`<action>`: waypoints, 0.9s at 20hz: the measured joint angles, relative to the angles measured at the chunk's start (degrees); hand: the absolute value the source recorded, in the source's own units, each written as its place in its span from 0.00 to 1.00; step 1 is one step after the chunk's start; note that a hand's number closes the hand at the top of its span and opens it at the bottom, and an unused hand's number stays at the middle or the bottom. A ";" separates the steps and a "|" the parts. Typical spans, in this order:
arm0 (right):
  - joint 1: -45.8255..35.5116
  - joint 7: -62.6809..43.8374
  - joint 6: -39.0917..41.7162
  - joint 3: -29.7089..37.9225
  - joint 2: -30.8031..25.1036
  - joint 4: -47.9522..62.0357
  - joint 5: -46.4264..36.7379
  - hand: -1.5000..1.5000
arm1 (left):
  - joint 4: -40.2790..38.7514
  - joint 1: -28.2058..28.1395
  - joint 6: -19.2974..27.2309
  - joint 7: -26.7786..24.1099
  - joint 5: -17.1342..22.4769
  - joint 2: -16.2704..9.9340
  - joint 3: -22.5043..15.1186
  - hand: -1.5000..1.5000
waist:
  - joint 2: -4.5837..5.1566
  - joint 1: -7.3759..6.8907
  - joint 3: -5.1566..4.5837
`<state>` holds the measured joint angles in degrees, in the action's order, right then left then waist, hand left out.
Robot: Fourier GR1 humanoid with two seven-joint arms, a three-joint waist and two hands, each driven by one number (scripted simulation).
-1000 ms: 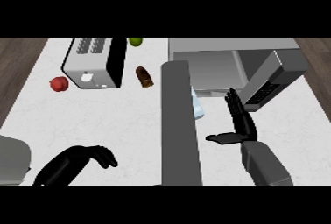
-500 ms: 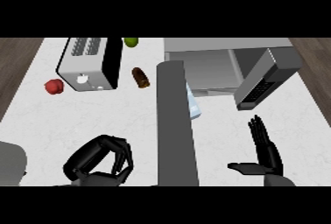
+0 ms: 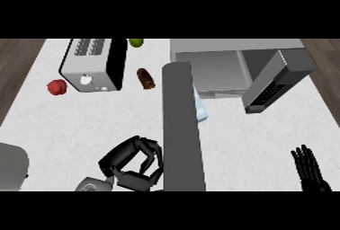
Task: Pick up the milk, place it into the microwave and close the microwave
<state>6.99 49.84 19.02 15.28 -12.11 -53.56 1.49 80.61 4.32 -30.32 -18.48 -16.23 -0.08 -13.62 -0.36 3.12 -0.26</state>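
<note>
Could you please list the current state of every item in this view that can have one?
microwave: door open, nothing visible inside.
milk: on the counter before the microwave, partly hidden behind its open door.
toaster: slots look empty.
left hand: fingers curled, holding nothing.
right hand: open, at the lower right edge.

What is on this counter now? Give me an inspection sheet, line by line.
Surface: white counter.
Job's things: milk on the counter in front of the microwave, half hidden by its open door; microwave door open.
Clutter: toaster, red item, brown item, green item.
Hands: left hand curled, holding nothing; right hand open, lower right.
Cables: nothing seen.
Surroundings: wooden floor.
</note>
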 measured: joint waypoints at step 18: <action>16.34 -14.54 9.71 -8.45 -3.55 -38.80 15.41 0.00 | -14.70 13.60 32.92 3.23 16.71 -0.84 -33.41 1.00 | 0.69 2.05 -0.01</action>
<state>23.33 35.30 28.73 6.83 -15.66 -92.36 16.90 65.91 17.91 2.59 -15.25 0.48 -0.92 -47.03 0.33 5.17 -0.28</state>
